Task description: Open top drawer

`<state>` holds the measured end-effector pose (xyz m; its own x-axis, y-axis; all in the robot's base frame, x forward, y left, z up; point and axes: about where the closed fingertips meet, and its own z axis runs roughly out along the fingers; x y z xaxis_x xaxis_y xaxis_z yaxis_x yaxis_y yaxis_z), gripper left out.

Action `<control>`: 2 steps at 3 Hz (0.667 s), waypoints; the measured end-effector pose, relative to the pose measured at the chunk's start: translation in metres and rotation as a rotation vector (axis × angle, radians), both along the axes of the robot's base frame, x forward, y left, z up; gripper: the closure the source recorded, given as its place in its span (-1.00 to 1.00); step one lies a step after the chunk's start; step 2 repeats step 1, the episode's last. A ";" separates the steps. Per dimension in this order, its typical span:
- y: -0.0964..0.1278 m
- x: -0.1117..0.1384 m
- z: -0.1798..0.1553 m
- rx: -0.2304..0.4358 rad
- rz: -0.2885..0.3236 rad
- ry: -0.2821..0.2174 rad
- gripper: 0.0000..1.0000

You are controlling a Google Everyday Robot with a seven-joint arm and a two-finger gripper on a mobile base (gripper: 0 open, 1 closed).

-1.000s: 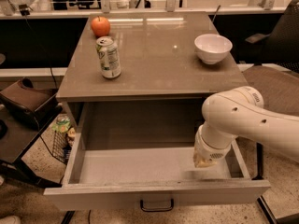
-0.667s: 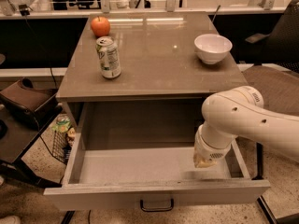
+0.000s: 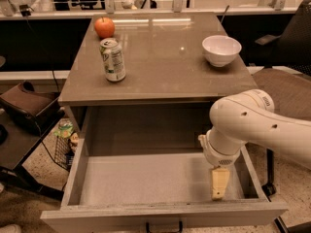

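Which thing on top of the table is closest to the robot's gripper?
The white bowl, on the right. The gripper hangs at the right of the open top drawer; the can and apple sit left.

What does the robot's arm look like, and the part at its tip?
The arm is smooth, rounded, glossy white, with small dark dots and a faint marking on its shell. Its end effector is pale tan and sits inside the open top drawer.
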<state>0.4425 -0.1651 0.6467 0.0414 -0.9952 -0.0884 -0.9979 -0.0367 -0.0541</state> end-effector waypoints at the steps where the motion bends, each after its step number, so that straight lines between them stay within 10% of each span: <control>1: 0.000 0.000 0.000 0.000 0.000 0.000 -1.00; 2: 0.000 0.000 0.000 0.000 0.000 0.000 -1.00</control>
